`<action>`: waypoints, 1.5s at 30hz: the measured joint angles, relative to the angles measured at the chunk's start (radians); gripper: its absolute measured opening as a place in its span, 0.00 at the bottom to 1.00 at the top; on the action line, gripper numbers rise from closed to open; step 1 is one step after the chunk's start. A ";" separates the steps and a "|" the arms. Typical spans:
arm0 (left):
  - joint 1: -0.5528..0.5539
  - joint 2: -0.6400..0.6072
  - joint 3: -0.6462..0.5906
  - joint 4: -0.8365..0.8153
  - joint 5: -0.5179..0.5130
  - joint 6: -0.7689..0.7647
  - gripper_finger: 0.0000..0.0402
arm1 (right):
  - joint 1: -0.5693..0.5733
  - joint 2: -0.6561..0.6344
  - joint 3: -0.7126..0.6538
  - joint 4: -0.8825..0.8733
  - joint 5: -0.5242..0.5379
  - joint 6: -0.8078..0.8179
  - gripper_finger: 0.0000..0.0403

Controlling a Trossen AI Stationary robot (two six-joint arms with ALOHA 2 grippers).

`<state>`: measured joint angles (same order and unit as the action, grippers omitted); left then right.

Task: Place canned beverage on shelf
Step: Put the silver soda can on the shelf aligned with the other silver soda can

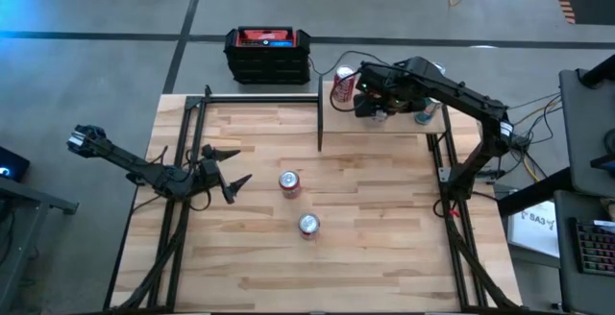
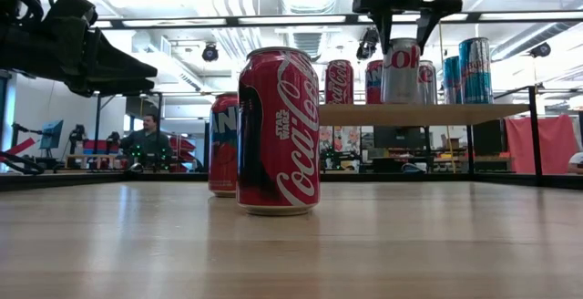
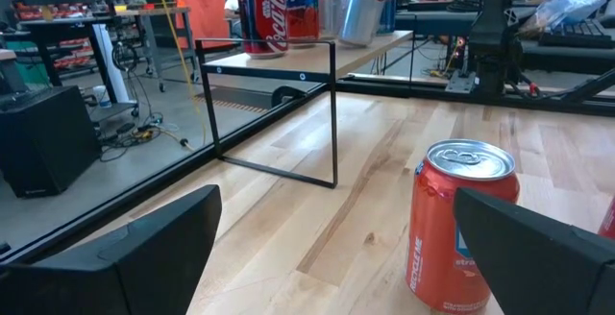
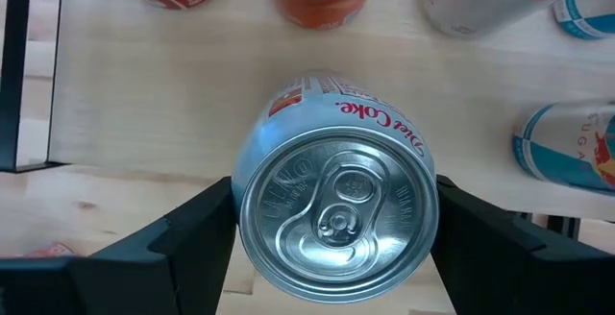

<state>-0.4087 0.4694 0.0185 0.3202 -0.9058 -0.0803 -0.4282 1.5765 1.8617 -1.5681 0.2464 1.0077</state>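
Silver Diet Coke can (image 4: 336, 195) stands on shelf (image 4: 144, 84) between right end effector (image 4: 332, 233) fingers.

table (image 1: 384, 257): two cans (image 1: 290, 182) | shelf (image 2: 510, 113): several cans (image 2: 340, 82)

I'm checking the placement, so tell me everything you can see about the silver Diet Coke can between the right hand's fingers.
The silver aluminium Diet Coke can stands upright on the pale wood shelf board, its top unopened with the pull tab flat. Red Diet Coke lettering runs down its side. The right hand comes down from above with one dark finger on each side of the can's body. Other cans stand nearby on the shelf without touching it.
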 joint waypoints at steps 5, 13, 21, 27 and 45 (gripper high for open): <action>0.000 0.000 0.000 0.000 0.000 0.000 1.00 | -0.002 0.002 0.000 0.000 0.012 0.000 0.69; 0.000 0.000 0.000 0.000 0.000 0.000 1.00 | -0.002 0.002 0.000 -0.002 0.017 0.026 0.74; 0.000 0.000 0.000 0.000 0.000 0.000 1.00 | -0.002 0.003 -0.001 -0.002 0.023 0.030 0.79; 0.000 0.000 0.000 0.000 0.000 0.000 1.00 | -0.002 0.003 -0.001 -0.002 0.027 0.033 0.80; 0.000 0.000 0.000 0.000 0.000 0.000 1.00 | 0.000 0.003 -0.024 0.000 0.091 0.074 0.80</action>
<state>-0.4086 0.4696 0.0185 0.3202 -0.9056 -0.0805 -0.4278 1.5799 1.8378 -1.5684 0.3378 1.0813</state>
